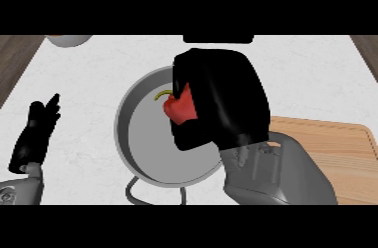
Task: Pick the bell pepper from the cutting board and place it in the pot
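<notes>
Currently the red bell pepper (179,109) is held curled in the right hand (218,99) over the pot (136,142), near whose rim it could be knocked if released off-centre.

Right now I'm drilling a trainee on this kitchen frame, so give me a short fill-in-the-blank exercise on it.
1. The right hand holds a red ____ .
2. The pepper hangs over the grey ____ .
3. The cutting board lies to the pot's ____ .
4. The left hand is ____ , holding nothing.

Missing words: pepper; pot; right; open
</notes>
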Controlling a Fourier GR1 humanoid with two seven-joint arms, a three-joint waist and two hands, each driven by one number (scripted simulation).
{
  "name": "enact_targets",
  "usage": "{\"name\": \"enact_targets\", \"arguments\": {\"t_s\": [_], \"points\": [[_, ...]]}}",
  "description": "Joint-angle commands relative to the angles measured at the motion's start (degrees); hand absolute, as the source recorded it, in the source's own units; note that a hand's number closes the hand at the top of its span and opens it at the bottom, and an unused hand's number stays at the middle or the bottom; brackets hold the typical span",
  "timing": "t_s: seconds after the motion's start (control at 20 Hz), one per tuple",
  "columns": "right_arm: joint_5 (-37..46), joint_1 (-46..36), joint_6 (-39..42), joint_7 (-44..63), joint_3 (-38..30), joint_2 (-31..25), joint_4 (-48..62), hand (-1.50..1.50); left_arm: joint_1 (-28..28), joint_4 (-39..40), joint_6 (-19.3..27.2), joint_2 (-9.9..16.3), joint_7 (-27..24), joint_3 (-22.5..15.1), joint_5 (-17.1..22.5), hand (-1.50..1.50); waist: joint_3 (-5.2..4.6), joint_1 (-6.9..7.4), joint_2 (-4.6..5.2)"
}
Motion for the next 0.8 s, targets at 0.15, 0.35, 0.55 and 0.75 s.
{"name": "enact_targets", "arguments": {"t_s": [0.15,0.35,0.55,0.75], "points": [[-10.57,-1.63,-11.6,3.41,2.41,0.25,13.73,-1.5,-2.82,0.96,1.05,-0.7,1.47,-0.21,-0.75,0.0,0.02,0.12,0.13],[-13.72,-1.3,-24.67,0.38,7.01,0.26,17.9,-1.5,-0.31,-2.86,-2.72,1.72,3.2,1.17,1.82,0.0,0.05,0.96,0.06],[-16.64,1.65,-33.92,-4.59,3.92,0.26,15.76,-1.5,-0.02,0.23,-0.69,0.0,0.1,0.21,0.04,0.0,0.06,0.26,0.18],[-16.61,4.02,-44.38,-6.27,3.29,0.26,12.25,-1.5,-0.54,3.18,0.18,0.38,-2.63,0.89,-0.7,0.0,0.05,-0.57,0.09]]}}
